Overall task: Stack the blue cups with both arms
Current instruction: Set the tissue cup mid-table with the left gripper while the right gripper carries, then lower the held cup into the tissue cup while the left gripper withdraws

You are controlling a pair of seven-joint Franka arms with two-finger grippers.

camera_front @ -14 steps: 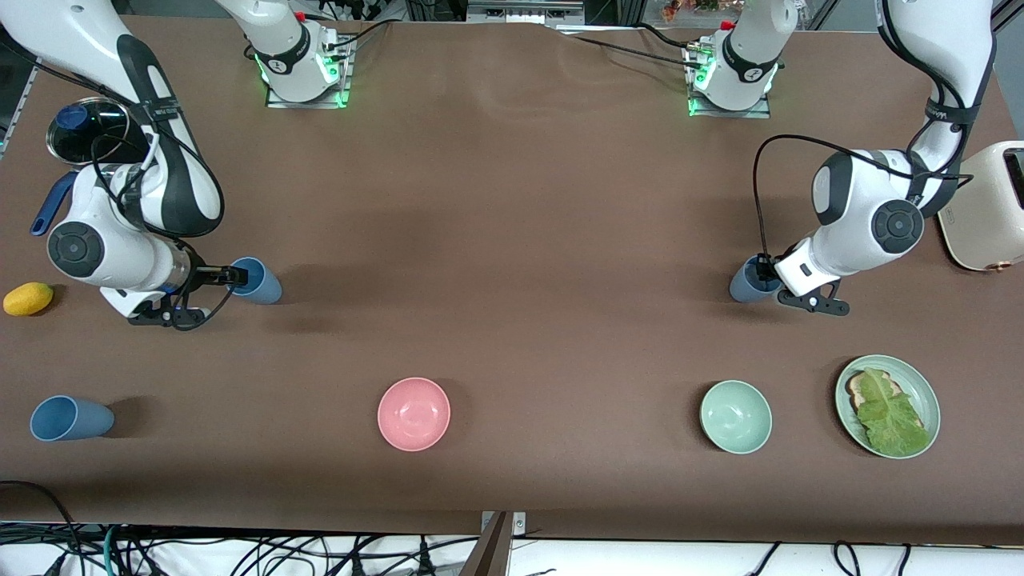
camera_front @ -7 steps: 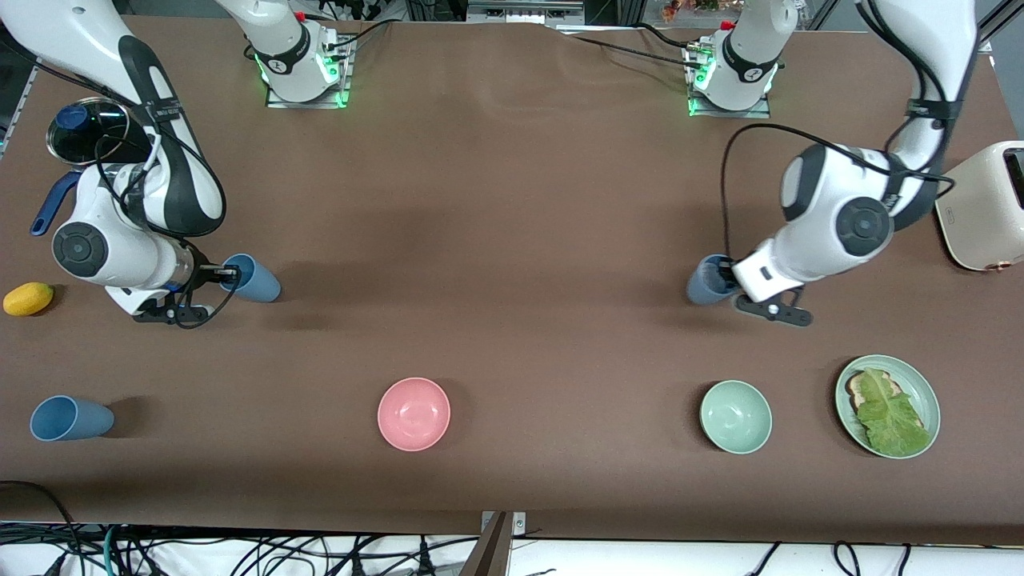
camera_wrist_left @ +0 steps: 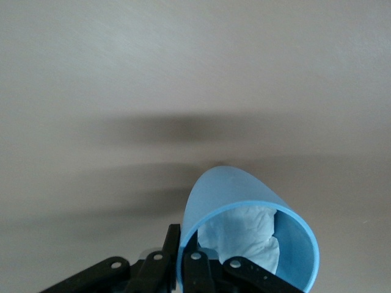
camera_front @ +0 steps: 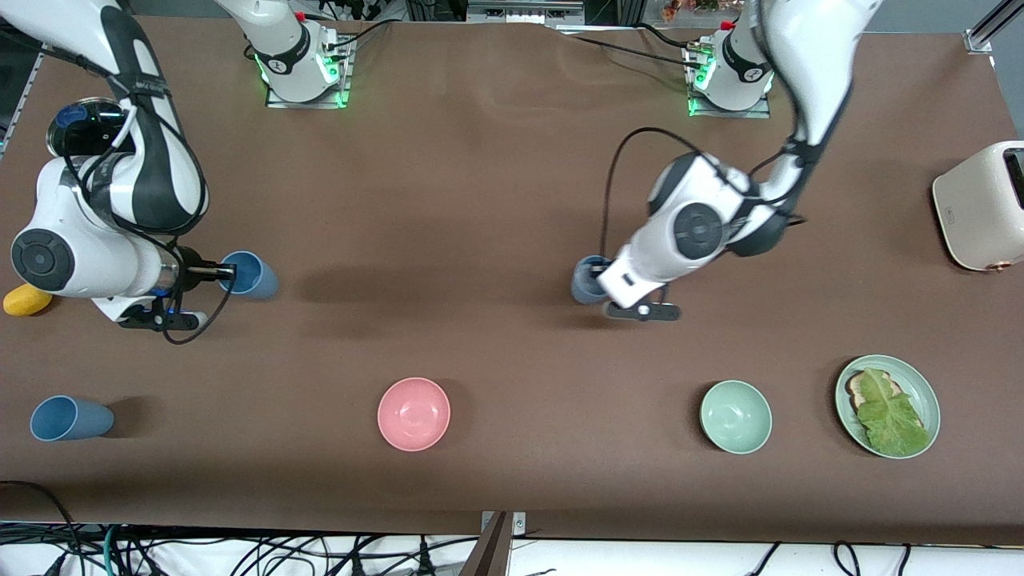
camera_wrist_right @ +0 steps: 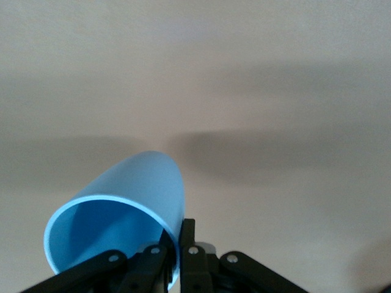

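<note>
My left gripper (camera_front: 600,278) is shut on the rim of a slate blue cup (camera_front: 588,285), one finger inside and one outside, over the table's middle. In the left wrist view that gripper (camera_wrist_left: 183,237) pinches the cup (camera_wrist_left: 232,189), which has crumpled white paper inside. My right gripper (camera_front: 226,274) is shut on the rim of a light blue cup (camera_front: 254,275) toward the right arm's end. In the right wrist view the gripper (camera_wrist_right: 178,231) holds this cup (camera_wrist_right: 140,180) upright. A third blue cup (camera_front: 70,418) stands upright, nearer the front camera.
A pink bowl (camera_front: 414,414), a pale green bowl (camera_front: 735,416) and a green plate (camera_front: 920,384) with bread and lettuce stand near the front edge. A cream toaster (camera_front: 980,206) is at the left arm's end. A yellow fruit (camera_front: 24,302) and a lidded pot (camera_front: 80,128) are at the right arm's end.
The left arm has carried its slate blue cup from near the toaster toward the table's middle. The right gripper has shut on the light blue cup's rim, and its wrist has drawn back a little.
</note>
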